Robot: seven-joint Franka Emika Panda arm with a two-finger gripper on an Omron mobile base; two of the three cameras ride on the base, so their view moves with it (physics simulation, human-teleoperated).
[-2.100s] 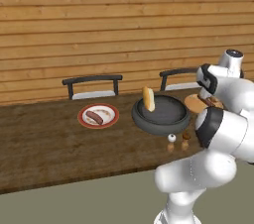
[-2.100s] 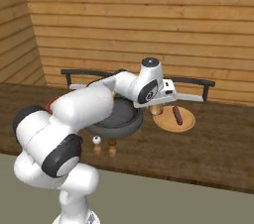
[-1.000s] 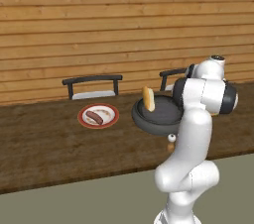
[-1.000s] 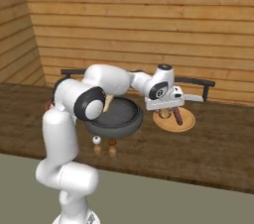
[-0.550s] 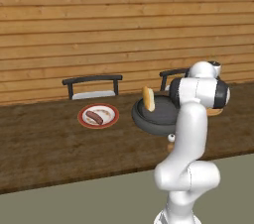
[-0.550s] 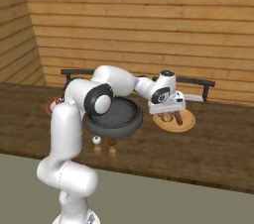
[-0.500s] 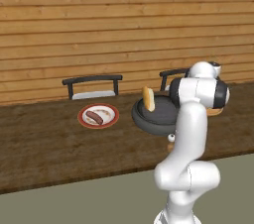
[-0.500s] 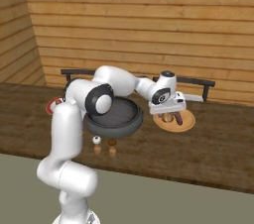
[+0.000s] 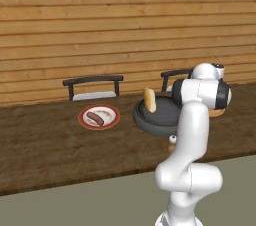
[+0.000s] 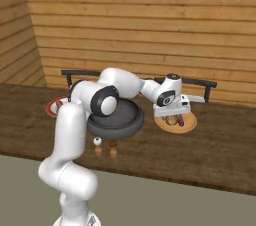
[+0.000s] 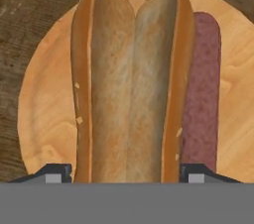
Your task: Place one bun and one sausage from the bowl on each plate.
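Observation:
In the hand view a split bun lies lengthwise on a round tan plate, with a dark red sausage right beside it. My gripper is down over this plate, one fingertip against each side of the bun, shut on it. From the right base view the gripper is low over the right plate. The dark bowl holds another bun standing on end. The left plate, red-rimmed, carries a sausage.
Two small shakers stand on the wooden table in front of the bowl. Chair backs line the table's far side, in front of a plank wall. My own arm hides most of the right plate in the left base view.
The arm swung from above the bowl's right side down to the right plate, carrying the bun. Over the last half second it has hardly moved.

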